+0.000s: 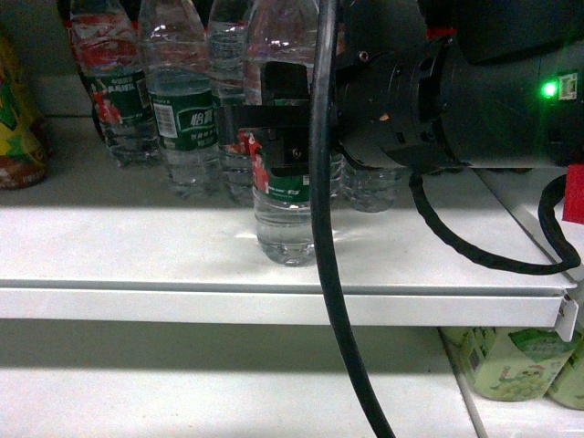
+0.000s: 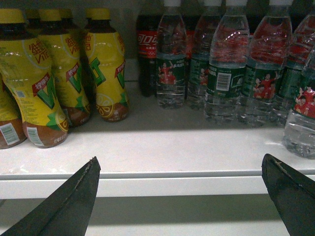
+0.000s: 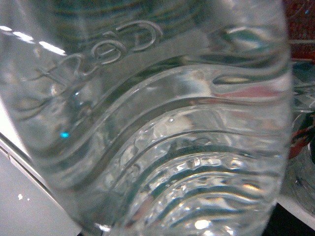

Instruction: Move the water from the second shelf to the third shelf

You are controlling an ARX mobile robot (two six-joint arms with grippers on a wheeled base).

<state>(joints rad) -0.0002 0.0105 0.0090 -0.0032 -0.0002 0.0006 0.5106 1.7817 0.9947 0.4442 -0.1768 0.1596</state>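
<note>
The water (image 1: 285,214), a clear ribbed bottle with a dark green label, stands near the front edge of the white shelf (image 1: 137,246). My right gripper (image 1: 274,137) is shut on it at label height, its black fingers on both sides. That bottle fills the right wrist view (image 3: 162,123), where the fingers are hidden. It seems to be the bottle at the right edge of the left wrist view (image 2: 300,123). My left gripper (image 2: 180,164) hangs open in front of the shelf lip with nothing between its fingertips (image 2: 91,169). It is out of the head view.
More water bottles (image 1: 182,109) stand in rows behind the gripped one. Yellow tea bottles (image 2: 49,83) and cola (image 2: 146,49) fill the shelf's left. Green-labelled bottles (image 1: 511,365) sit on the shelf below. A black cable (image 1: 324,274) hangs across the head view.
</note>
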